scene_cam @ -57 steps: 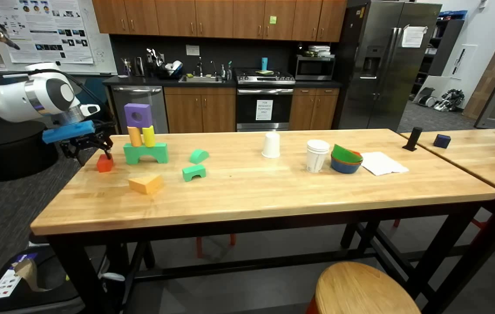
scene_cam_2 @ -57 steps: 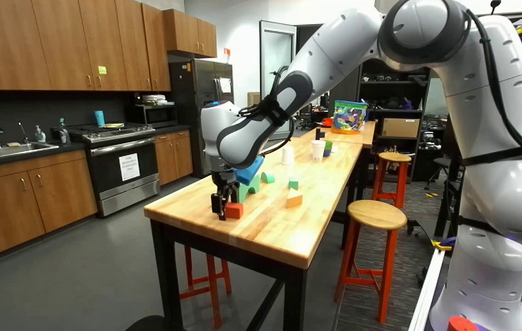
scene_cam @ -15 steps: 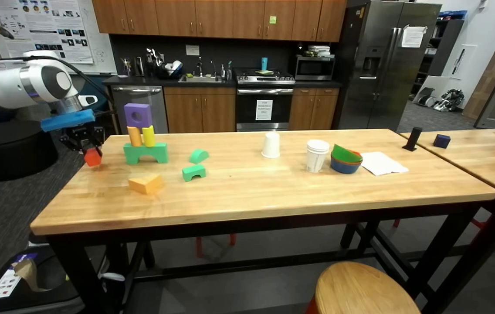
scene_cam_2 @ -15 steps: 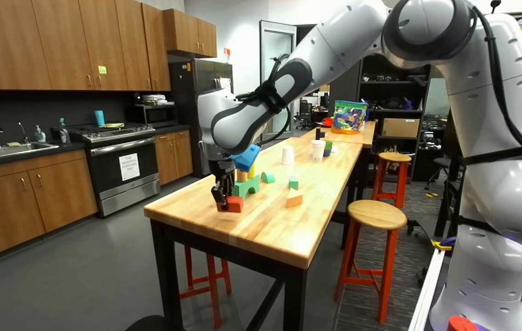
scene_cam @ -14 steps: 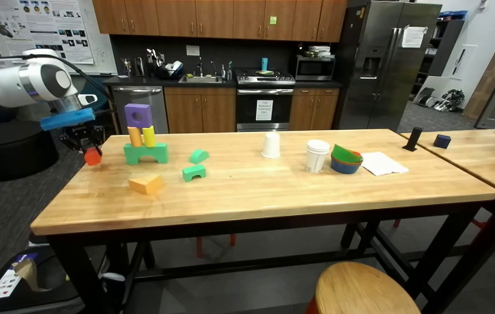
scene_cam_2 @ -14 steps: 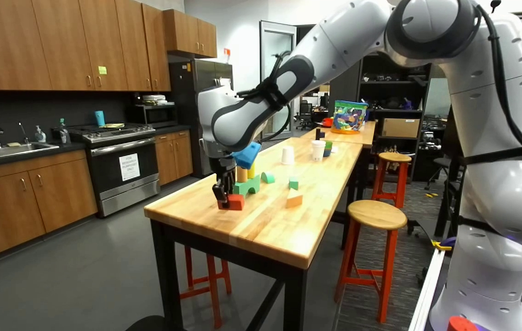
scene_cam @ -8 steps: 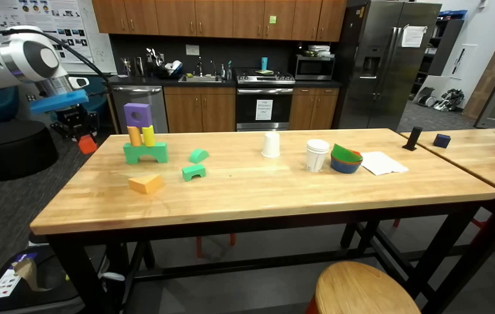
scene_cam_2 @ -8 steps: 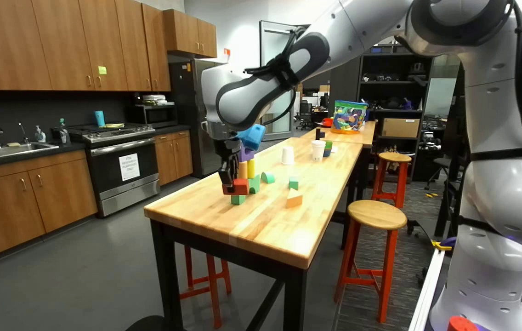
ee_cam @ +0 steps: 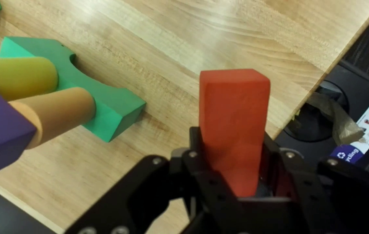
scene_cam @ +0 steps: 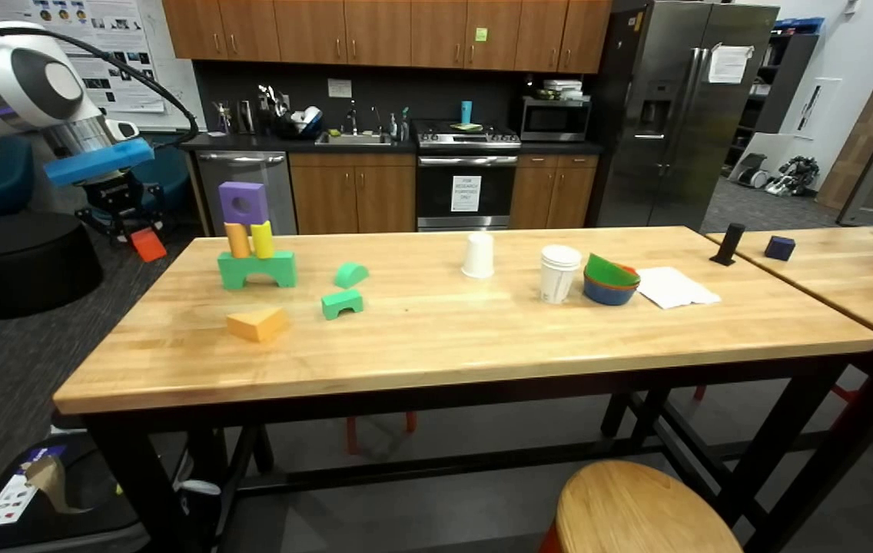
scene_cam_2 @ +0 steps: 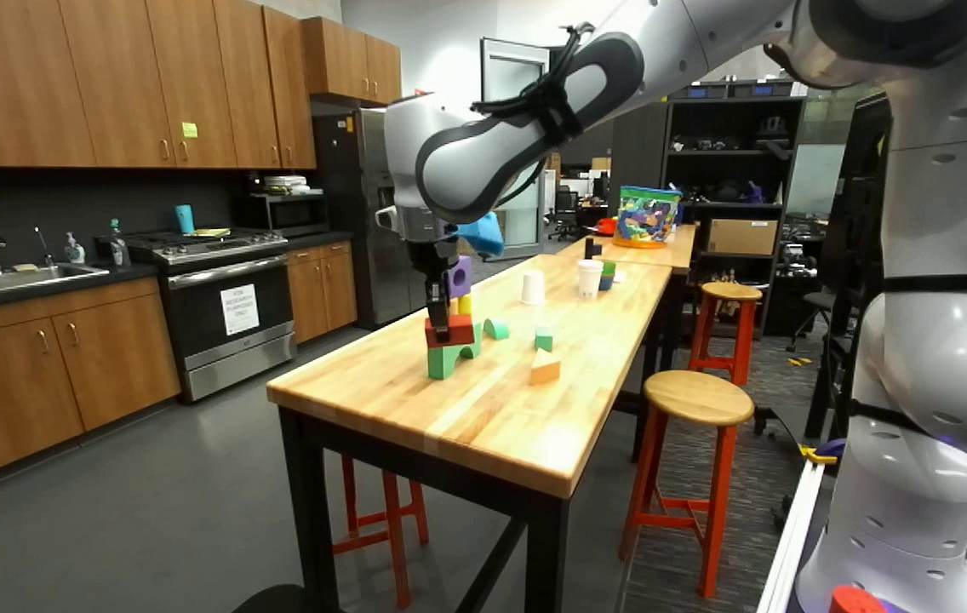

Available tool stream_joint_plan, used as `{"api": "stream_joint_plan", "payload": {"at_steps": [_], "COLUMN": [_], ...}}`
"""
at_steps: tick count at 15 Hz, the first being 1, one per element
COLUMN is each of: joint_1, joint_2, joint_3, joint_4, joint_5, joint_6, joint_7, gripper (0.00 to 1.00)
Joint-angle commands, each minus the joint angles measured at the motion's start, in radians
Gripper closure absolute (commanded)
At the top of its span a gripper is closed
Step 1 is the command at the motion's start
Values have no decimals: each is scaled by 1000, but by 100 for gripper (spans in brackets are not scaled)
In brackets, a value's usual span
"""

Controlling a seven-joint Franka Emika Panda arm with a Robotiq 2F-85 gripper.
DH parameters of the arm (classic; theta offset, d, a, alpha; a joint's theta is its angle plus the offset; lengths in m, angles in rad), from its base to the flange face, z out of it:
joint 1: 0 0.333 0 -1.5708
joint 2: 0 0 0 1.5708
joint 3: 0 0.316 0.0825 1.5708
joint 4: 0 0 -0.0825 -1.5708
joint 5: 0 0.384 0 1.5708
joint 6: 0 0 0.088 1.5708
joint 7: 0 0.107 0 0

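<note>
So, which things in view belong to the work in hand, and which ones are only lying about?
In the work:
red block, gripped by the jaws
nearby block tower, probably

Apparently lying about:
orange wedge
small green arch
green half-round
white cups
coloured bowls
white sheet

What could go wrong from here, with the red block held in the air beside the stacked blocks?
Toppling: the purple block rests on an orange cylinder and a yellow cylinder, both slim and standing on a green arch, so a light bump might bring it down.
Twisting: the red block juts out beyond the claw that grips it, so its free end could catch on something and turn.
</note>
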Motion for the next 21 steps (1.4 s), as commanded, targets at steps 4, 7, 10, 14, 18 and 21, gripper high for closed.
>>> {"api": "stream_joint_plan", "payload": {"at_steps": [4, 7, 10, 14, 18, 21], "joint_1": [-17, -30, -40, -40, -28, -23], "joint_2": [-63, -103, -152, -206, -245, -262], "joint_3": [13, 4, 0, -2, -4, -2], "joint_4": [-63, -85, -97, -111, -136, -151], "joint_5": [-44, -20, -28, -31, 2, 2], "joint_6": [-6, 21, 28, 26, 25, 28], "joint_7": [-185, -169, -177, -258, -424, -432], "gripper": [84, 84, 84, 84, 84, 84]}}
